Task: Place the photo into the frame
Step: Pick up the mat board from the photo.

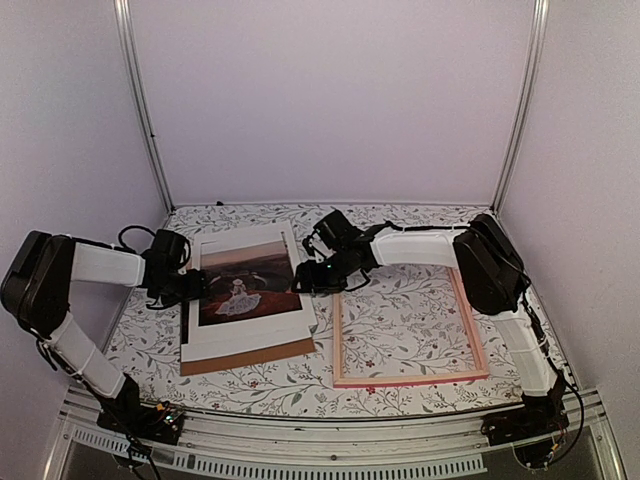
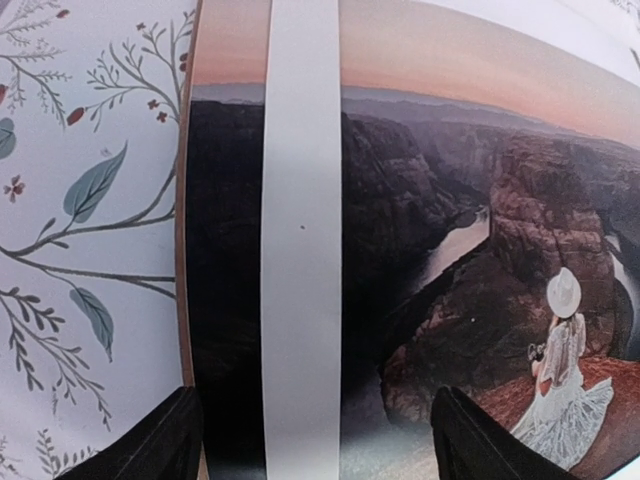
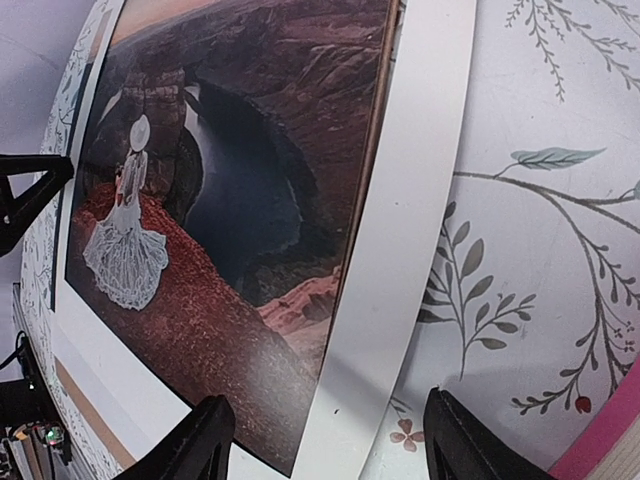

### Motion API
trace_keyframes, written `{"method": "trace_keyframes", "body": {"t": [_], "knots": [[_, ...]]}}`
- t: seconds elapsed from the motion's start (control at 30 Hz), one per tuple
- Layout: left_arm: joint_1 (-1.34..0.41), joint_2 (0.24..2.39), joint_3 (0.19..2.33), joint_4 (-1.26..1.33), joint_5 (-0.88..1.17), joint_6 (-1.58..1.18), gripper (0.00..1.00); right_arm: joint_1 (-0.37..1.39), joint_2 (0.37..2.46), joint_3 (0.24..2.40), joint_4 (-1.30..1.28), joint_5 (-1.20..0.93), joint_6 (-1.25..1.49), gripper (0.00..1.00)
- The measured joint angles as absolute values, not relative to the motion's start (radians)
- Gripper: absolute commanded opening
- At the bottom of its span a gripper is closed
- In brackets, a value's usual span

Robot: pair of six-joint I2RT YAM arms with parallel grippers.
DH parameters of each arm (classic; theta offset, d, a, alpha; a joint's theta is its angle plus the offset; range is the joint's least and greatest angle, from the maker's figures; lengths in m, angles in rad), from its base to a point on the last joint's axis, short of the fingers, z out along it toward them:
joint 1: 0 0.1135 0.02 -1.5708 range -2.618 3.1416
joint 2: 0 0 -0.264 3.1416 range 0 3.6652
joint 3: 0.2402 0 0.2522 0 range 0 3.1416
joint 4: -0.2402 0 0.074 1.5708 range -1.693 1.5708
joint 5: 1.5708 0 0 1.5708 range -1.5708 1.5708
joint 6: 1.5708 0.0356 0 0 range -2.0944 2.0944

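The photo lies flat at the table's left of middle, a dark canyon print with a small figure in a white dress. A white card mat lies with it; one mat strip crosses the print's left part and another runs along its right edge. My left gripper is open at the photo's left edge, straddling the strip. My right gripper is open at the right edge, straddling that strip. The pink frame lies to the right, with floral cloth showing through it.
A brown backing board sticks out under the mat's near edge. A pink frame corner shows beside my right fingers. The floral tablecloth is bounded by white walls at the back and both sides.
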State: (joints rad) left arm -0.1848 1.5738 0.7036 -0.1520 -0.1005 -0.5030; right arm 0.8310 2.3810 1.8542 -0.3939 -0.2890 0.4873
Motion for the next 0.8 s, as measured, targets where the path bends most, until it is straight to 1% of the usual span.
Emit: {"method": "trace_keyframes", "body": {"t": [0.43, 0.8], "knots": [[-0.167, 1.567, 0.657, -0.038, -0.013, -0.528, 0.73, 0.830, 2.382, 1.825, -0.339, -0.336, 0.584, 0.59], [-0.167, 1.524, 0.599, 0.023, 0.050, -0.563, 0.67, 0.812, 2.345, 1.727, -0.235, -0.377, 0.653, 0.54]]}}
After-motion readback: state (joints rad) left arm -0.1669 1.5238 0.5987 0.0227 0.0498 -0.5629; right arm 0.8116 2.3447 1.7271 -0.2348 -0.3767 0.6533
